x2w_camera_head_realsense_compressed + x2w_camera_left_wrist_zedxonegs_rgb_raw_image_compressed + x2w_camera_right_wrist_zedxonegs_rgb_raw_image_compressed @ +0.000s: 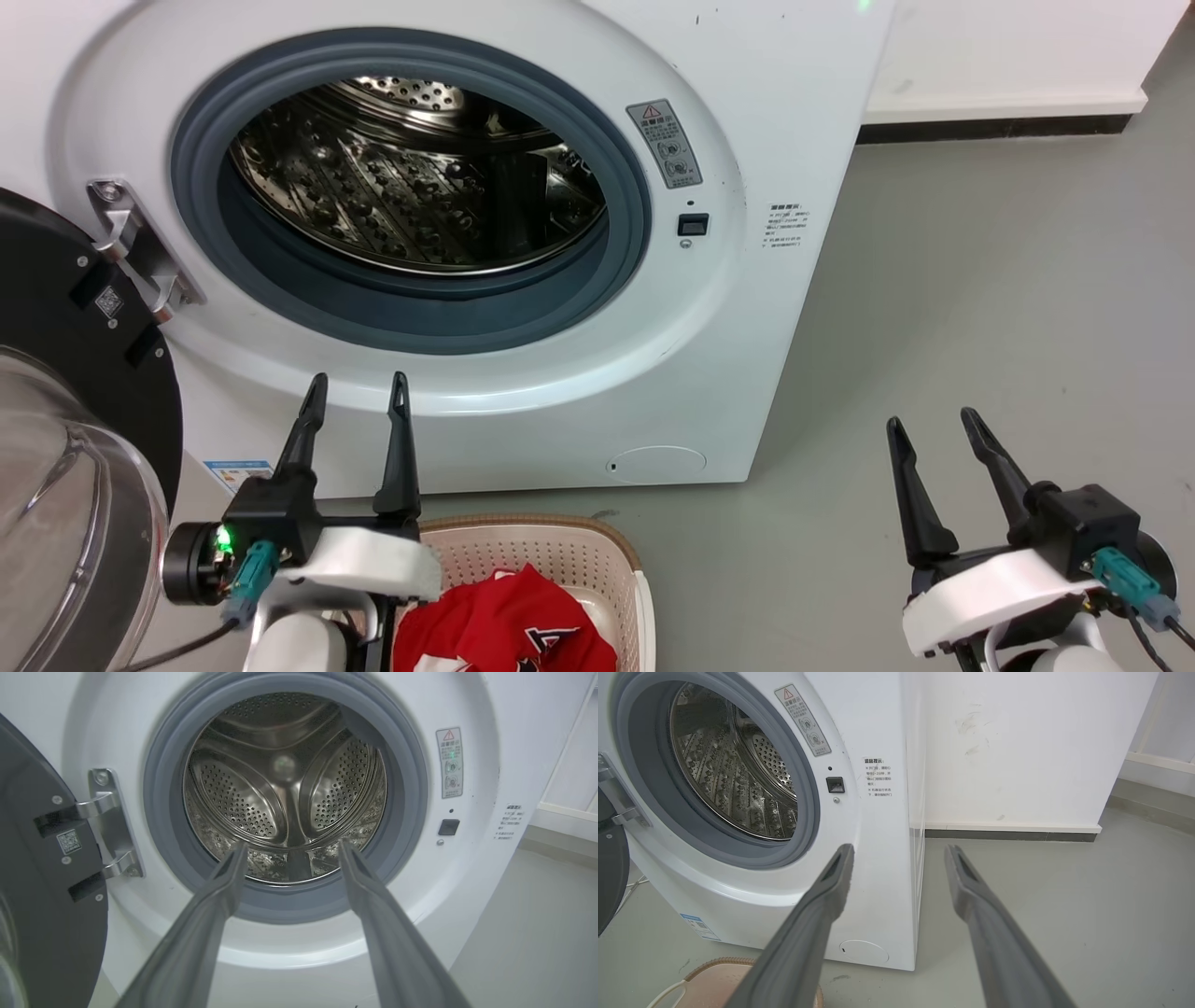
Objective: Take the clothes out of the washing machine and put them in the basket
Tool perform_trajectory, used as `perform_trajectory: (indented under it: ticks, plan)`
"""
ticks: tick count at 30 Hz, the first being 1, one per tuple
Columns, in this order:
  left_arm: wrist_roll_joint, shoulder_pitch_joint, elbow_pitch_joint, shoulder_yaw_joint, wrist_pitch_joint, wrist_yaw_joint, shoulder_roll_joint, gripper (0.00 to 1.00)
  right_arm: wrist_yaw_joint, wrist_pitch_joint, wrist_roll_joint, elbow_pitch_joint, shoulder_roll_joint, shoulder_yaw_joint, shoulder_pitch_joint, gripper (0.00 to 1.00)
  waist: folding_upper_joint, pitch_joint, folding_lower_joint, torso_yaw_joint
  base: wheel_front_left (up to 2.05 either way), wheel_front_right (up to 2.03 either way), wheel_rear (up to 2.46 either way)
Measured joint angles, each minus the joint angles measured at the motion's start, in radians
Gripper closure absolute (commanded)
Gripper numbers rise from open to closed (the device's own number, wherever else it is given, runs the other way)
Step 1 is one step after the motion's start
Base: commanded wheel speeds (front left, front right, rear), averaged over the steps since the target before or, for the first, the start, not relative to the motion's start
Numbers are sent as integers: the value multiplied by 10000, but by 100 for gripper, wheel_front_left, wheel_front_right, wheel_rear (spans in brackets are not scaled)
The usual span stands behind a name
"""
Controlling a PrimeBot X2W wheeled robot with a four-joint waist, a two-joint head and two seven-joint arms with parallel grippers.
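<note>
Washing machine (131,732), front view: grey rubber rim (163,812) encircling the perforated steel drum (243,798) at frame centre. Open door (42,896) and hinge (110,826) at left; warning label (449,763) upper right. Left gripper (293,847) fingers rise from the bottom edge, spread apart, tips before the porthole's lower rim.

Grey floor (980,327) bears washing machine (747,140) and basket (560,546).

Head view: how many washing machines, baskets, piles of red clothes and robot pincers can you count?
Washing machine: 1
Basket: 1
Pile of red clothes: 1
Pincers: 2 (left pincer, right pincer)
Total: 5
</note>
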Motion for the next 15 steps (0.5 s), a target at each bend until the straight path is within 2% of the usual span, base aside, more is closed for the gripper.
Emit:
perform_trajectory:
  ticks: [5, 15]
  plan:
    - [161, 570, -525, 71, -2, 115, 33, 0, 0, 58, -54, -148, -2, -44, 181, 0, 0, -127, 0, 73, 0, 0, 0]
    - [228, 946, -472, 71, -2, 157, 90, 0, 0, 81, 21, -219, 0, 10, 221, 0, 0, -122, 1, 150, 0, 0, 0]
